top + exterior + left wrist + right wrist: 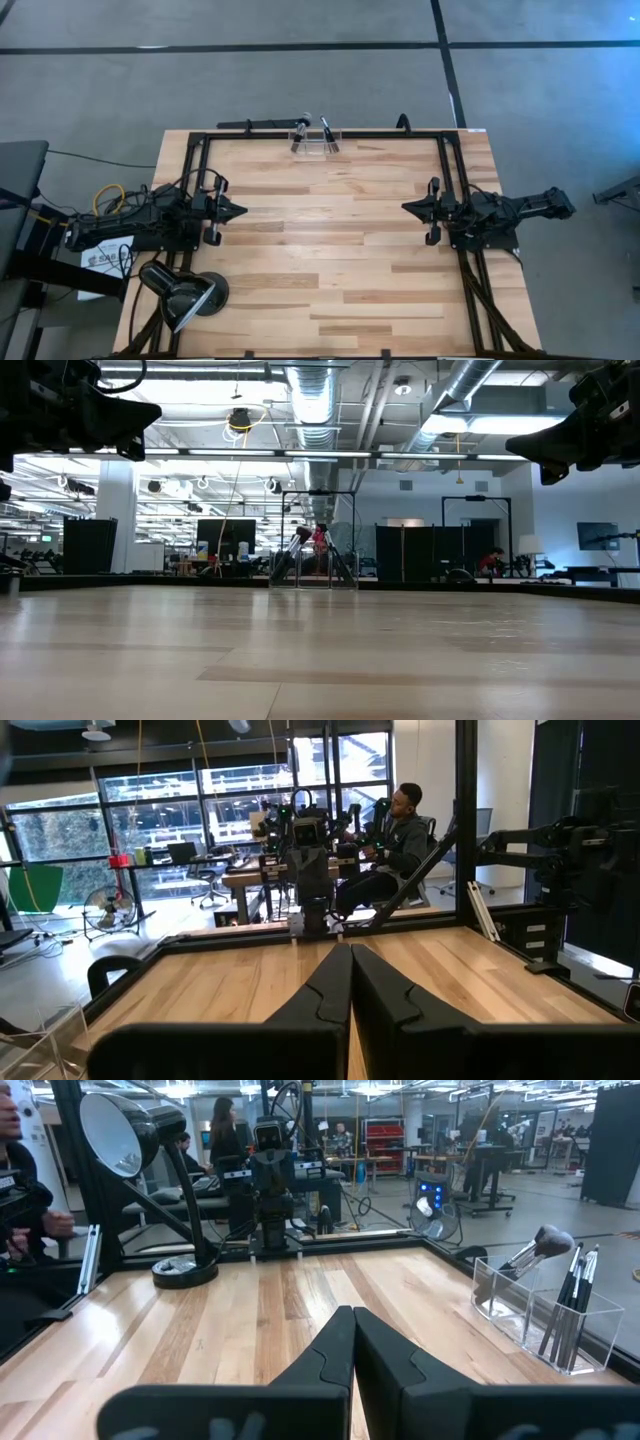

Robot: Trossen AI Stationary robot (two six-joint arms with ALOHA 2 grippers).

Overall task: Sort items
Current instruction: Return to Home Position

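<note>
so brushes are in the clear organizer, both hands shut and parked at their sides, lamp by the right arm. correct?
No: the lamp stands by the left arm, as the high view shows. The rest holds: brushes in the clear organizer, left hand and right hand shut, parked at their sides.

Table (330,260): pale wood, striped in blond and tan planks
Brushes (568,1300): dark handles, silver ferrules
Organizer (488,1295): clear
Lamp (180,290): black, silvery inside head
Left gripper (242,211): black
Right gripper (406,208): black
</note>
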